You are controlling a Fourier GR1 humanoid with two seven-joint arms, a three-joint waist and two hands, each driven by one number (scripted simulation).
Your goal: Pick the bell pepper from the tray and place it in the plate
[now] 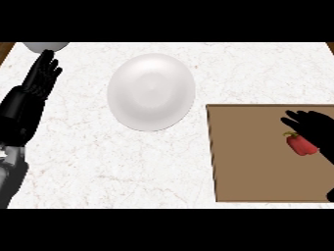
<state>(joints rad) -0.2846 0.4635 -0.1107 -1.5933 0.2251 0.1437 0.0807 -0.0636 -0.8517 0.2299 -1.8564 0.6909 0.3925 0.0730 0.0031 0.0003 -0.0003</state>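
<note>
Head view shows the counter (pixel 90 162), pale marble, running nearly edge to edge, with dark wood just visible at both upper corners. On its right part lies the tray (pixel 256 166), a flat brown board; near the middle, just a small gap from the tray's left edge, sits the white plate (pixel 151 91). A pale round thing (pixel 45 46) is cut off at the top left.

The left hand (pixel 43 73) rests open at the left edge, fingers up. The right hand (pixel 321 130) is over the tray's right side, fingers spread and not yet closed, just beside or touching the pepper (pixel 301 145), which lies on the tray under the fingers' near side.

The step in hand looks to be the grasp. It would go best if the fingers came down on both sides of the small red body, not the stem, and curled shut before any lift. The carry then runs left and away, over the tray's edge, to the plate's middle.
</note>
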